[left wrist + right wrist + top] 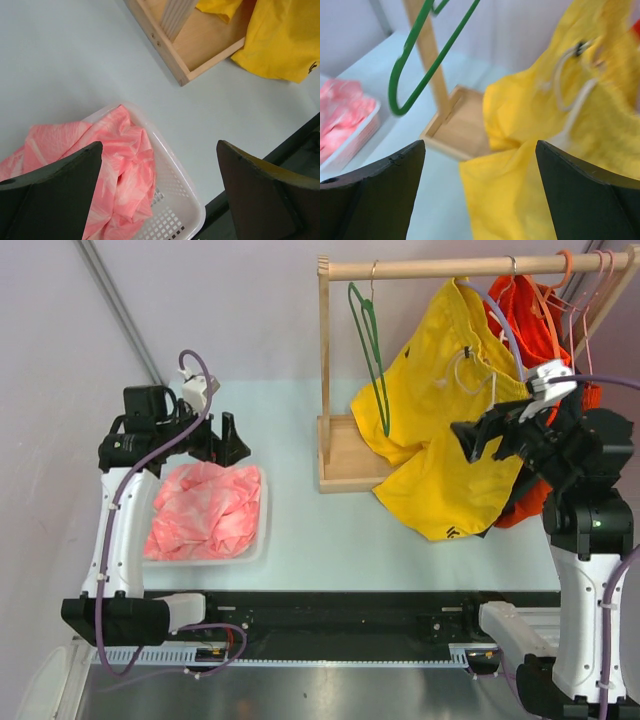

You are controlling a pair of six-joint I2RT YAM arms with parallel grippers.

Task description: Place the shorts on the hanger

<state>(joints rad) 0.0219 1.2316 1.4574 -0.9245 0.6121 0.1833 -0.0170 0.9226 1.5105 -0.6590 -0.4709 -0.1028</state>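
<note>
Your bright yellow fabric shorts (440, 420) are hanging from the top rail of the light wooden clothes rack (324, 360), right of its upright post. Their long axis is running down from the rail. The elastic waistband and white drawstring are pointing up at the rail, and the legs are pointing down. One leg is spilling into the rack's base tray. The other, with the small black logo, is trailing onto the table just in front of that tray.

The thin pale lilac hanger (508, 335) is hooking onto the same rail, its arm curving over the waistband. You cannot tell how the fabric is sitting on its lower bar.

Your right gripper (475, 440) is hovering in front of the rack, facing the shorts. Its fingers are spreading wide and gripping nothing.

Your left gripper (225, 440) is hanging well left of the rack with its fingers wide apart and empty, over a crumpled pink cloth (205, 510) in a white plastic basket (262, 530).

A dark green wire hanger (383, 410) is dangling from the rail near the post. Orange-red shorts (525, 310) are hanging at the rail's right end, behind the yellow pair.
</note>
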